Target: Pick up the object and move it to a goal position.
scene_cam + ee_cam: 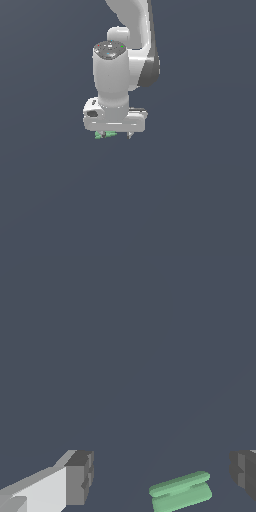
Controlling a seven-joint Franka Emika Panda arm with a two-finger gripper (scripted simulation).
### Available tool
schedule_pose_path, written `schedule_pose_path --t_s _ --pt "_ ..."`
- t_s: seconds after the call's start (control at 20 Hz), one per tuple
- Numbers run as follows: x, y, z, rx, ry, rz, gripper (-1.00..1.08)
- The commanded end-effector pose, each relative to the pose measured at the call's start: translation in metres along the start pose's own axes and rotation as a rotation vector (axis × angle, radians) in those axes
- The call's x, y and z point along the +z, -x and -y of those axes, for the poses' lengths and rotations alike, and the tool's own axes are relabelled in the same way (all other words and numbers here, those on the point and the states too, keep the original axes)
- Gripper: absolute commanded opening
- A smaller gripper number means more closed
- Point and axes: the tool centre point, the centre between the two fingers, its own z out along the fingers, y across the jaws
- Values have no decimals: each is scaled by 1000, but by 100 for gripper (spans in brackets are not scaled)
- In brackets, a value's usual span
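The object (180, 491) is a small light-green piece made of two short parallel rounded bars. In the wrist view it lies between my two dark fingertips (80, 476), closer to the other one, and touches neither. My gripper (162, 476) is open above it. In the exterior view the white gripper (115, 135) points straight down, and the green object (106, 134) shows just under the hand, near the fingertip on the exterior view's left.
The white arm (130, 45) rises behind the hand toward the top of the exterior view. Everything around is a plain dark grey-blue surface (190, 190) with no other objects in view.
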Motion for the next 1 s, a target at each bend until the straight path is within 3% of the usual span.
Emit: schedule_pose_path --t_s 0.0,0.5,0.95 --pt "1 0 0 4 0 0 100" --pt "16 12 -7 125 -7 11 100" --pt "47 38 -22 373 -14 33 100"
